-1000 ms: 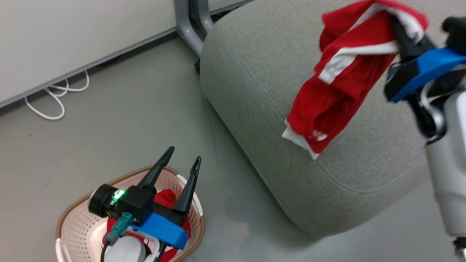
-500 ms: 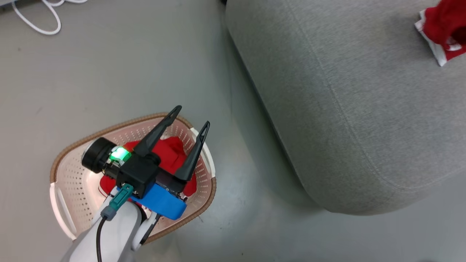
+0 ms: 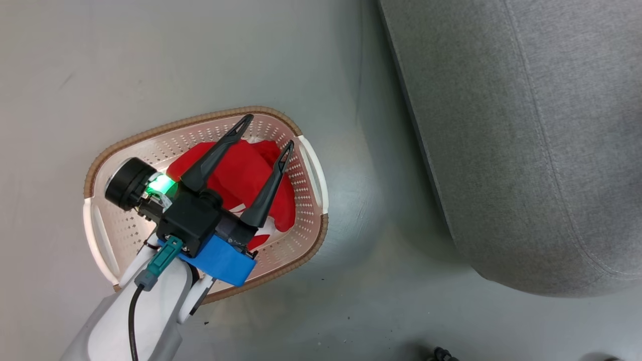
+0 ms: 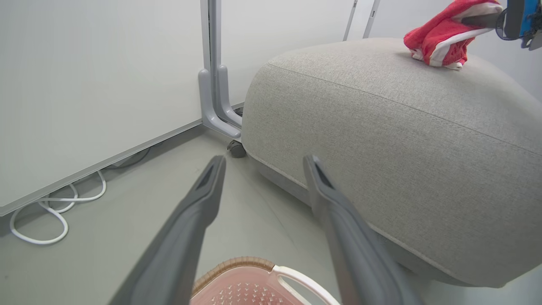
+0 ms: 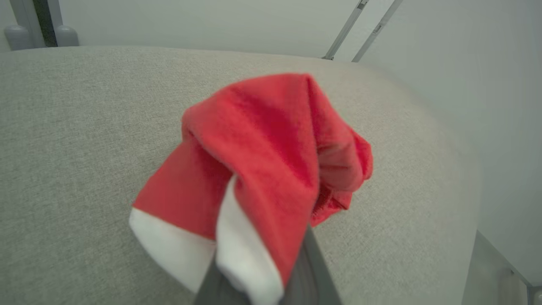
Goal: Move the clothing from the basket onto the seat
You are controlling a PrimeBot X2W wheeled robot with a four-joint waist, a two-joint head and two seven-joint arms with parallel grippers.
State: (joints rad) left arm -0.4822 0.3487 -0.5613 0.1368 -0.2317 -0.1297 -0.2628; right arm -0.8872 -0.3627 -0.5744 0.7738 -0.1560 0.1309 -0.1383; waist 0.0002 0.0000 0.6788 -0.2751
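Garment (image 5: 271, 148) now touches the seat's (image 5: 84, 127) top, right gripper (image 4: 482, 19) still pinching; left gripper (image 3: 269, 131) wide open, empty, above basket's (image 3: 311, 165) remaining piece (image 3: 241, 175).

Seat (image 3: 526, 125) is showing matt, coarse-woven grey cloth. Basket (image 3: 123, 233) is reading to me as smooth perforated plastic, faintly glossy, with a woven-look rim. Clothing (image 3: 241, 170) is looking soft, matt. Floor (image 3: 200, 60) is giving off a smooth dull sheen. Fingers (image 4: 186, 237) are showing matt dark plastic.
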